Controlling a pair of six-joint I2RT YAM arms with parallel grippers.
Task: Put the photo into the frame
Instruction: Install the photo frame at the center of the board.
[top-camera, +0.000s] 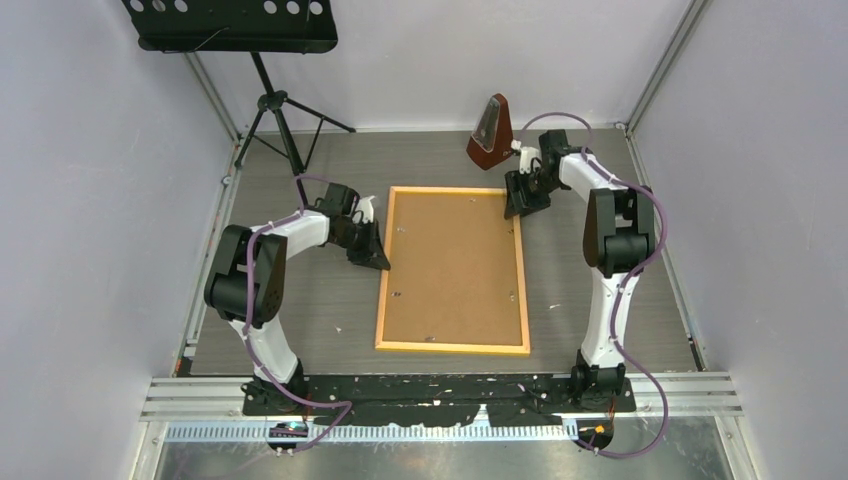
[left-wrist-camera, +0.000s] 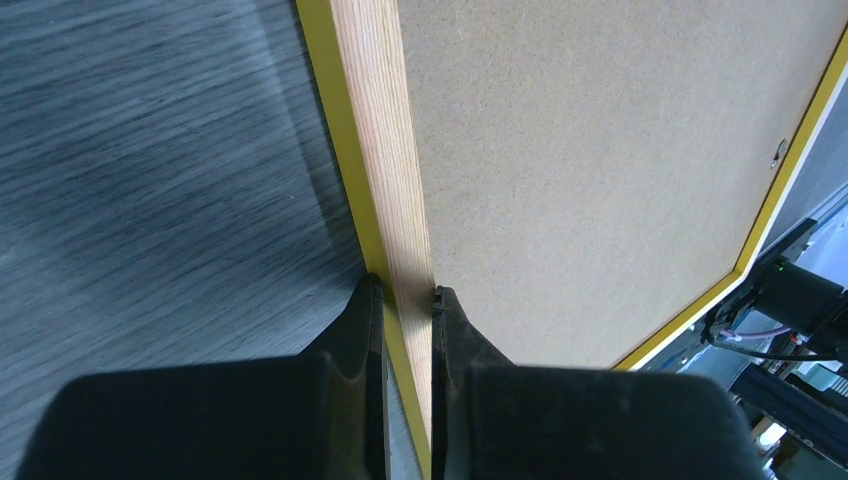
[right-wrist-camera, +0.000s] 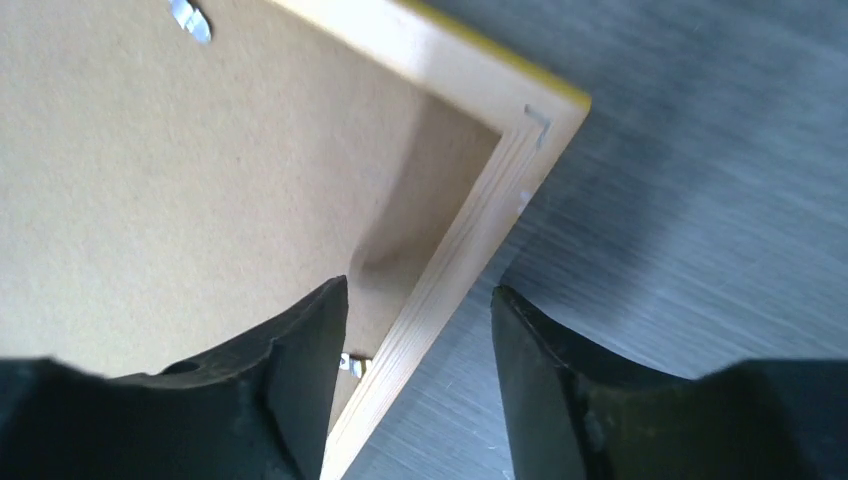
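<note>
**Item: the frame** (top-camera: 452, 347). It lies flat at the centre of the overhead view, back side up, on the grey table (top-camera: 600, 300). Its long axis runs from bottom to top of the picture (away from the arm bases). A brown backing board (top-camera: 455, 265) fills the opening.

**Item: left gripper** (top-camera: 378, 258). It sits at the left-centre of the overhead view, clamped on the frame's left rail (left-wrist-camera: 385, 150) about midway along it. In the left wrist view the fingers pinch the wooden strip from both sides.

**Item: right gripper** (top-camera: 520, 205). It is at the frame's upper right corner. In the right wrist view its jaws stand apart, one over the backing board (right-wrist-camera: 180, 180) and one over bare table. The right rail (right-wrist-camera: 520, 150) passes between them and nothing is gripped.

**Governing relation:** the rail runs lengthwise up through the gap between the right fingers, so closing them would probably catch the rail just short of the corner. The right arm is the nearer to that corner.

**Item: the photo.** Not visible in any view. It may be beneath the backing board (or elsewhere), but this cannot be told.

**Obscured or uncertain:**
- A small metal tab (right-wrist-camera: 352, 365) is half hidden behind the left finger (right-wrist-camera: 300, 370).
- The board shows a shadowed dip near the corner, and whether it sits fully seated there is unclear.
- The frame's near end is cut off in the right wrist view.
</note>
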